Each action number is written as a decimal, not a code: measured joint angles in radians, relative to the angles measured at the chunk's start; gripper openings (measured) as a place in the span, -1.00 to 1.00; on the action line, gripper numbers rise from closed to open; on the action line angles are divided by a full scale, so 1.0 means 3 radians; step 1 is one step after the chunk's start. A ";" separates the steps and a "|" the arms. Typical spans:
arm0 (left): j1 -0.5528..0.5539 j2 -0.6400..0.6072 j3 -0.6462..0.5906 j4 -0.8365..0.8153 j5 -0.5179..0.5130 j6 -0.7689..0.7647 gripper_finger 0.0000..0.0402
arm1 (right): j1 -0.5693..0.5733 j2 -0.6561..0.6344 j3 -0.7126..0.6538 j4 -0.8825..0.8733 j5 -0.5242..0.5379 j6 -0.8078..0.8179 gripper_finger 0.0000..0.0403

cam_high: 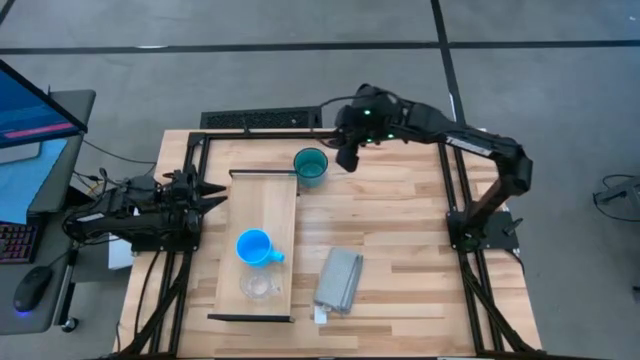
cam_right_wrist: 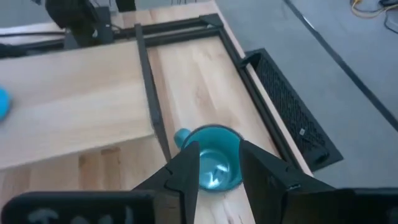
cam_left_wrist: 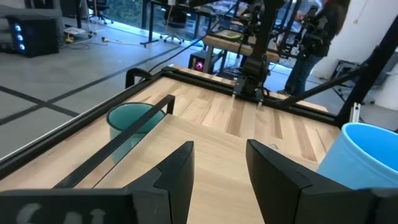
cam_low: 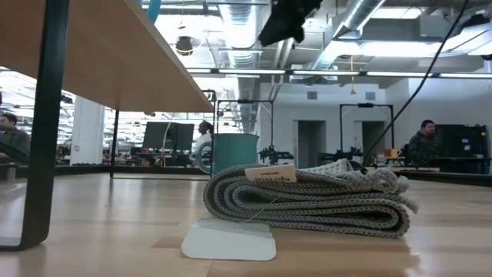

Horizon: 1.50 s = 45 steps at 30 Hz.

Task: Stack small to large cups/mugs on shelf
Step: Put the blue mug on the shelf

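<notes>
Above the teal mug (cam_high: 311,166), just off the shelf (cam_high: 262,205) end: right gripper (cam_high: 349,157) spread, empty. Risks clipping rim or handle and tipping it. Blue mug (cam_high: 254,247), clear cup (cam_high: 259,286) on shelf. Left gripper (cam_high: 217,196) spread, waiting.

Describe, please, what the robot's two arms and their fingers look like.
Both arms are black jointed links. The right arm has a small green light by its wrist and a cable trailing along it. Each gripper, left and right, has two flat, angular black fingers.
</notes>
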 joint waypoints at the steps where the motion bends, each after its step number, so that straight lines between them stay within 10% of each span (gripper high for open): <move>1: -0.0001 0.0000 0.0000 0.0000 0.0000 0.0000 -0.31 | 0.0000 -0.0055 0.0000 -0.0071 0.0000 -0.0011 -0.34; 45: -0.0001 -0.0001 -0.0001 0.0037 -0.0699 -0.0023 -0.31 | -0.0510 -0.3106 -0.4017 0.2871 0.0027 0.0931 -0.37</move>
